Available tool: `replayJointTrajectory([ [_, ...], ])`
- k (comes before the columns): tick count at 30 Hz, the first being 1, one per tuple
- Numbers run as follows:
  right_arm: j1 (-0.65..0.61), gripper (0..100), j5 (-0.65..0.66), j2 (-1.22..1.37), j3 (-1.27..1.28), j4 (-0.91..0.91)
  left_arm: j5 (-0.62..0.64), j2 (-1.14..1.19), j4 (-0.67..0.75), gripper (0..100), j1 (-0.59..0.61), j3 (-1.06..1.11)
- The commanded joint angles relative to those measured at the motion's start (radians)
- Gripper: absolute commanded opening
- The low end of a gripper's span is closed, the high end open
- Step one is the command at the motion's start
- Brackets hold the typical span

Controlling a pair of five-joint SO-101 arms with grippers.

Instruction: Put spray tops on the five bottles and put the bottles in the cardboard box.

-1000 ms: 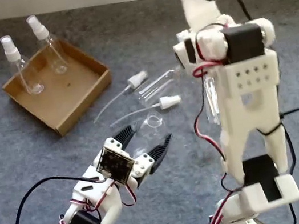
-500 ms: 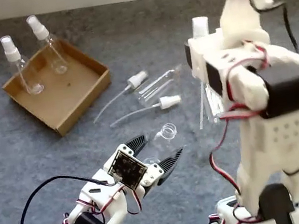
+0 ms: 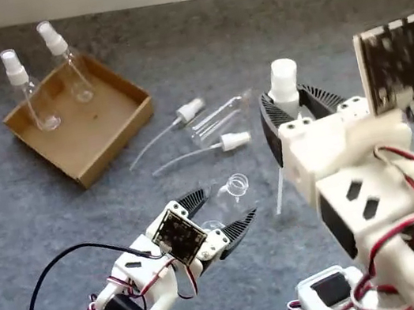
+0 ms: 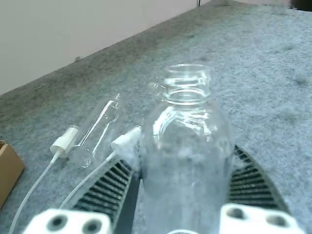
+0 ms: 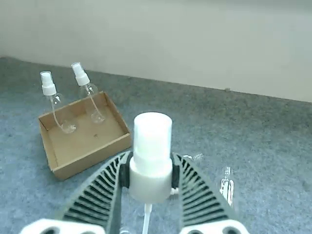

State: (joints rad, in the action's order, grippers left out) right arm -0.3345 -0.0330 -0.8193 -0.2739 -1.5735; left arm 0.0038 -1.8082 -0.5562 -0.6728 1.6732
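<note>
Glossy clear plastic bottle [image 4: 185,161], matt white spray top [image 5: 152,156], rough grey carpet [image 3: 196,44].

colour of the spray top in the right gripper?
The spray top is plain white; it shows best in the right wrist view.

Indoor room, perhaps office: grey carpet [image 3: 194,37], plain pale wall [image 5: 195,39].

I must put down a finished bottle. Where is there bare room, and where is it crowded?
Bare: the brown cardboard box, near half of its floor, two capped clear bottles standing at its far side; grey carpet in front of the box. Crowded: between box and right gripper, where two loose white spray tops and a clear bottle lie.
</note>
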Motion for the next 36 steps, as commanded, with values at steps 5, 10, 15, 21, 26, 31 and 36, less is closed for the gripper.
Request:
replayJointTrajectory([
  [5, -0.015, 0.5, -0.008, -0.263, 0.483, 0.426, 0.009, -0.007, -0.002, 13, -0.013, 0.022],
  [10, -0.018, 0.5, -0.008, -0.412, 0.719, 0.622, 0.009, -0.007, -0.002, 13, -0.013, 0.022],
  [15, -0.018, 0.5, -0.008, -0.486, 0.857, 0.728, 0.009, -0.007, -0.002, 13, -0.013, 0.022],
  [21, -0.019, 0.5, -0.009, -0.496, 0.891, 0.759, 0.009, -0.007, -0.002, 13, -0.013, 0.022],
  [26, -0.019, 0.5, -0.009, -0.498, 0.862, 0.759, 0.009, -0.007, -0.002, 13, -0.013, 0.022],
  [31, -0.019, 0.5, -0.046, -0.498, 0.846, 0.757, 0.009, -0.007, -0.002, 13, -0.013, 0.022],
  [36, -0.019, 0.5, -0.123, -0.498, 0.851, 0.76, 0.009, -0.007, -0.002, 13, -0.012, 0.022],
])
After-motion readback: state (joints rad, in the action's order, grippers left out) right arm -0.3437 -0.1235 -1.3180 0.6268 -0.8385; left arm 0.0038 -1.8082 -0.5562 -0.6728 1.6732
